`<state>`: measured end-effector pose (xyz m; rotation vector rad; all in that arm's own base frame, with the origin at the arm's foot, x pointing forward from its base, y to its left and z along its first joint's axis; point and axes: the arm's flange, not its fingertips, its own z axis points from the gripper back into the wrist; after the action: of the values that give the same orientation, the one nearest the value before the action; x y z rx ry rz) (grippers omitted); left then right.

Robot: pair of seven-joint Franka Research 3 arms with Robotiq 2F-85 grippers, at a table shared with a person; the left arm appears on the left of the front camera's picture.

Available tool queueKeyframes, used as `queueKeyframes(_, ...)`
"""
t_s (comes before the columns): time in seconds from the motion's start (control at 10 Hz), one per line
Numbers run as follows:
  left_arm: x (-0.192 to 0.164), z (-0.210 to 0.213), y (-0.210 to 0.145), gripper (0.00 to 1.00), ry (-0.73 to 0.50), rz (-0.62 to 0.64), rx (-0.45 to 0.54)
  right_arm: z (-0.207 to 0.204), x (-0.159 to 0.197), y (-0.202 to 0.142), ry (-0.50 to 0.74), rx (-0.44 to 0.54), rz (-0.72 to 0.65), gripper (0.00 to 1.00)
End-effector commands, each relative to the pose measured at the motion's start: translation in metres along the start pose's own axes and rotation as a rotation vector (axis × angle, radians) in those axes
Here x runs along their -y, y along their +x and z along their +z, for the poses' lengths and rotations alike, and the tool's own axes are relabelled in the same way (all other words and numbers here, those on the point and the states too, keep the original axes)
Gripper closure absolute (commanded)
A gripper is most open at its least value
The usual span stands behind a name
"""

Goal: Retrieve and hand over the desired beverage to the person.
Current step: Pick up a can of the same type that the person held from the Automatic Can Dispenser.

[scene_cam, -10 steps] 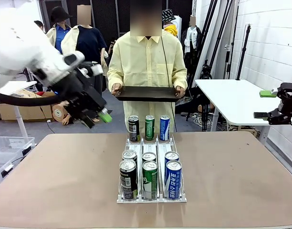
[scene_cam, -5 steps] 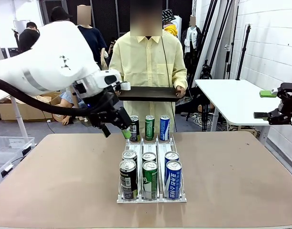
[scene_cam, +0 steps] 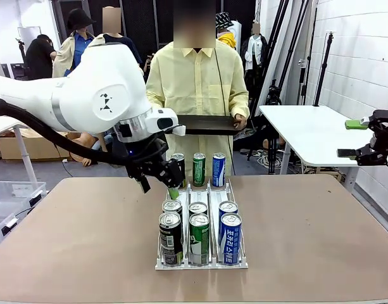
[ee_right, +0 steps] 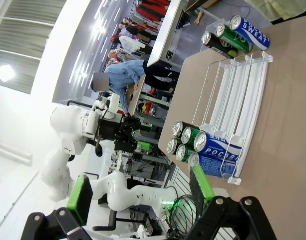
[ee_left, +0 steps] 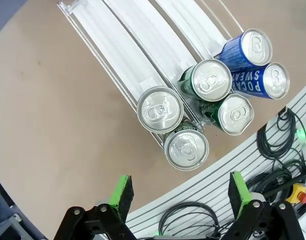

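Nine cylindrical metal cans (scene_cam: 199, 237) stand, long axes vertical, six in a clear three-lane rack (scene_cam: 214, 191) mid-frame on the matte brown desk (scene_cam: 86, 240), three just behind the rack. Over its left lane the left jaws gape wide; the right jaws, also wide, sit at right edge. The person (scene_cam: 195, 82) stands upper centre.

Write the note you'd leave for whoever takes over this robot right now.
Left fingers: open, empty, over the rack's left lane by the near black cans.
Right fingers: open, empty, beyond the table's right edge.
Green cans and blue Pocari Sweat cans fill the other lanes.
The person stands opposite holding a dark tray.
Done: no can gripped yet.
Left: grip the wanted can, lift, hand over.
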<state>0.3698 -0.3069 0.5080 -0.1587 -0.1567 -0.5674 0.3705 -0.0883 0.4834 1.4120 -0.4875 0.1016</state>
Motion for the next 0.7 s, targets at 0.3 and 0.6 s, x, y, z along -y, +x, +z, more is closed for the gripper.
queueKeyframes(0.3,0.0215,-0.0118,-0.0049,0.0,0.052,0.035,-0.047,0.0006,-0.0006,0.0,0.01,-0.001,-0.008,0.0)
queueKeyframes(0.6,0.0182,-0.0085,-0.0036,0.0,0.045,-0.005,-0.019,0.0006,-0.0006,0.0,0.01,-0.001,-0.008,0.0)
